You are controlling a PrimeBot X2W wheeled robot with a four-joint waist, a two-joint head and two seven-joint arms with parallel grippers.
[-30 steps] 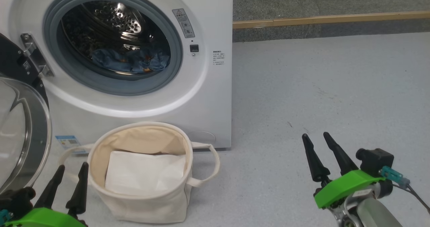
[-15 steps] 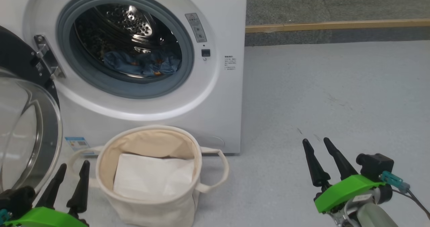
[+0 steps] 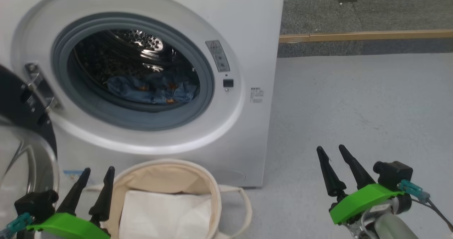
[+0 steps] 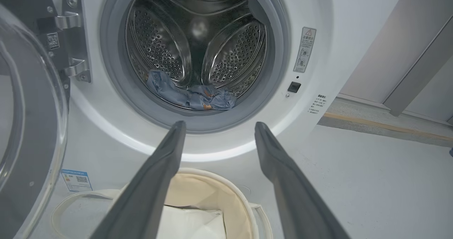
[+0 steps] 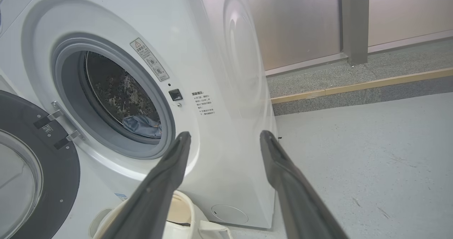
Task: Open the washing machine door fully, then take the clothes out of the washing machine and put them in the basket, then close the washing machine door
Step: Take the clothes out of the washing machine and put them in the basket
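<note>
Washing machine door (image 3: 24,150) is seen swung wide open at the far left of the head view, its black rim and clear glass bowl joined to the cabinet by a metal hinge (image 3: 39,86). Just right of it, low in that view, the left gripper (image 3: 99,170) is held beside the left rim of the basket (image 3: 170,177). Its jaws are released and spread, with nothing between them. In the left wrist view its two fingers (image 4: 159,168) are pointed toward the lower edge of the drum mouth.

The basket is stood on the floor directly in front of the washing machine (image 3: 247,37), below the mouth, and a folded white sheet (image 3: 166,214) is laid inside it. Behind the grey rubber ring (image 3: 141,120), the clothes (image 3: 152,88) are found crumpled on the bottom of the steel drum (image 3: 141,42). They are a light blue fabric dotted with small orange-brown marks, touched by neither gripper.

To the right of the mouth, a warning label (image 3: 218,56), a small black square (image 3: 228,83) and a block of printed text (image 3: 256,95) are carried on the white front. Further right, the grey floor (image 3: 354,108) is bordered at the back by a wooden strip (image 3: 364,36). The right gripper (image 3: 330,148) is held over the floor, well apart from the machine, its jaws likewise released and empty.
</note>
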